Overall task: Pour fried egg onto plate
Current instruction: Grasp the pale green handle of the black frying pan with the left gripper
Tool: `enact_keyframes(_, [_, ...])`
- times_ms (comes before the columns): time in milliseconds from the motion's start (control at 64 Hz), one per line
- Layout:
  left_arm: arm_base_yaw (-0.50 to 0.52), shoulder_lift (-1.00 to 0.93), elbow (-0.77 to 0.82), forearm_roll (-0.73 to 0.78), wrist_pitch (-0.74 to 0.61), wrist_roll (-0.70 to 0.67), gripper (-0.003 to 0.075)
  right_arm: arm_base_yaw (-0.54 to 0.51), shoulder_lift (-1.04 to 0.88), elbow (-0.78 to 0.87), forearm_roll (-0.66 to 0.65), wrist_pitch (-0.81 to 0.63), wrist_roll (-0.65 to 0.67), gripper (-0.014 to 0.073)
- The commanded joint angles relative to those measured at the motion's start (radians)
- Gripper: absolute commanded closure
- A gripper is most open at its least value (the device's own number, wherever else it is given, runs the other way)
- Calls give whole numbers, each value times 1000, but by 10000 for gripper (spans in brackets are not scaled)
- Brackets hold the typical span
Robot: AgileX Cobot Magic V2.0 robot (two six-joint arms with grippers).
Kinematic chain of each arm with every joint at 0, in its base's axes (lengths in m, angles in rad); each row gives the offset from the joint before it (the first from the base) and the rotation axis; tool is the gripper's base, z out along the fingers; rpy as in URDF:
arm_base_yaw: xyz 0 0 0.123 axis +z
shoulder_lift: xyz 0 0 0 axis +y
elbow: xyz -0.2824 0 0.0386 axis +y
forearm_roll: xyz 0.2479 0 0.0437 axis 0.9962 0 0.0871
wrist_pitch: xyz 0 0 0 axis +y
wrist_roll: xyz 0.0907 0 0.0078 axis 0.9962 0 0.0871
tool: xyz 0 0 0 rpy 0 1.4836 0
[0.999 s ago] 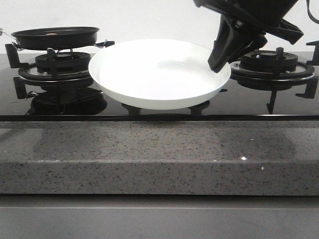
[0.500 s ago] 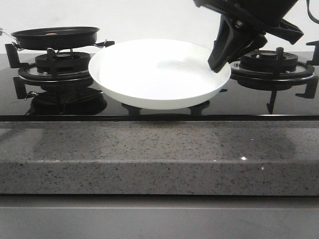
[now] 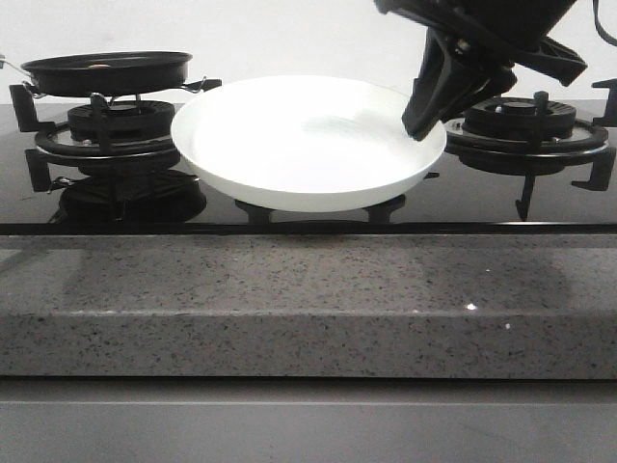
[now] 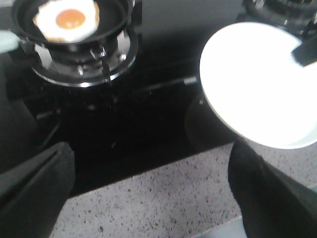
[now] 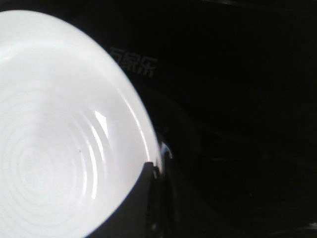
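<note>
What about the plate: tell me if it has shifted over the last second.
No. In the front view the plate sits just as before relative to the right burner, with the right gripper still on its rim.

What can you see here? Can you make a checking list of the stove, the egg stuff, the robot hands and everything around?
Surface: black glass hob with two burners, behind a speckled grey counter.
Egg: lies in the black pan on the left burner; not on the plate yet.
Plate: white, bare inside, in the middle of the hob, tilted a little.
Clutter: nothing seen.
Right gripper: at the plate's right rim; one finger lies on the rim, looks shut on it.
Left gripper: open, holding nothing, over the counter's edge.
Cables: a black one at the top right, by the right arm.
Surroundings: plain white wall behind the hob.
</note>
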Motion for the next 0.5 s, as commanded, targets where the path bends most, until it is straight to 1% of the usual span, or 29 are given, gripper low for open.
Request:
enact_keyframes(0, [32,69,-88,-9,3,-10,90,-1,-37,-22,12,-40,-10,655])
enact_keyframes(125, [157,167,-166,-44,80,-10,90,-1,-37,-22,12,-40,-10,655])
enact_keyframes(219, [297,230,-214,-140,106,30,90,-1,-37,-22,12,-40,-10,655])
enact_keyframes(281, [387,262,-231,-233,106,89,90,-1,-37,-22,12,-40,-10,655])
enact_keyframes(344, [498,299,-236,-374,106,159,90,-1,-37,-22,12,-40,-10,655])
enact_keyframes(406, [592,336,-236,-498,111,197,90,-1,-37,-22,12,-40,-10,655])
enact_keyframes(453, [641,358,-236,-564,116,219,90,-1,-37,-22,12,-40,-10,655])
enact_keyframes(484, [684,380,-236,-635,122,238,90,-1,-37,-22,12,-40,-10,655])
